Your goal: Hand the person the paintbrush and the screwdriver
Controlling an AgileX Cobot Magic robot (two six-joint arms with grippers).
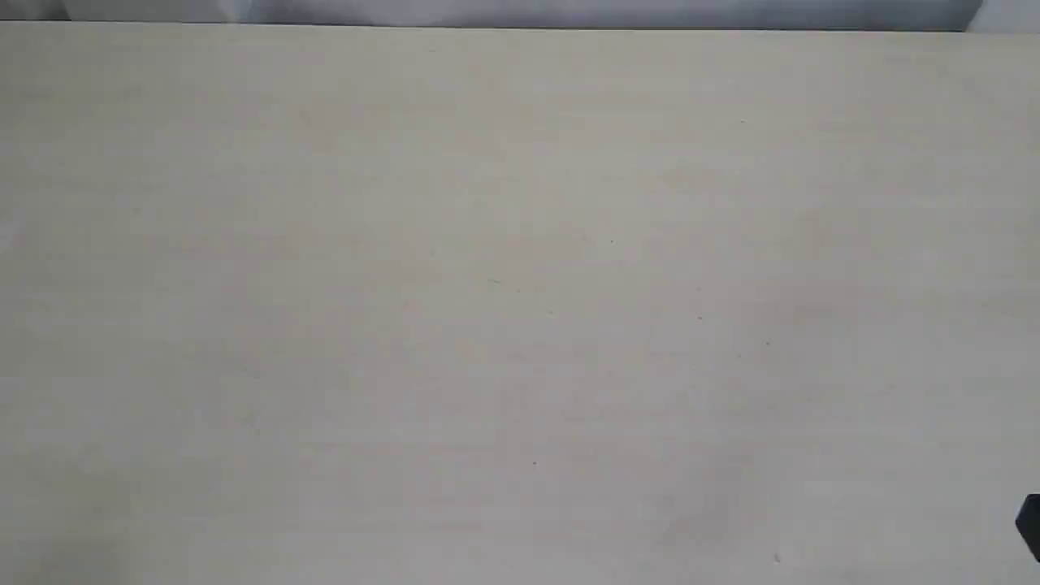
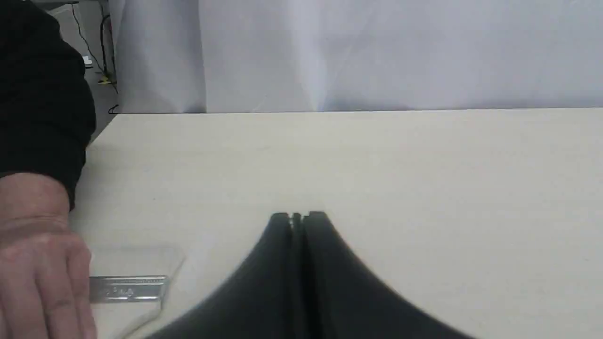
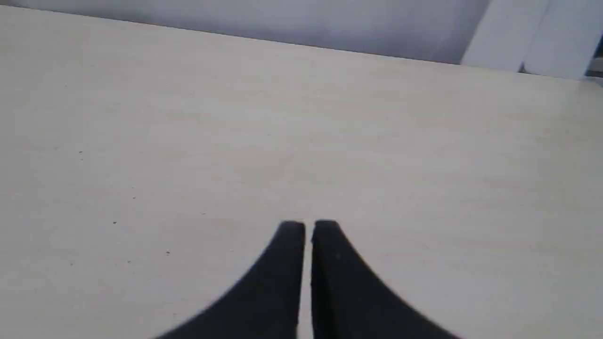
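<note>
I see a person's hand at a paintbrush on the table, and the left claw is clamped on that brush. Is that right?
Not quite. The left gripper is shut on nothing. The paintbrush lies on the table, apart from the gripper, at the person's hand. The left wrist view shows this.

Test lab: pale table (image 2: 424, 165), white curtain backdrop (image 2: 377, 56), floor cables (image 2: 102, 52).
</note>
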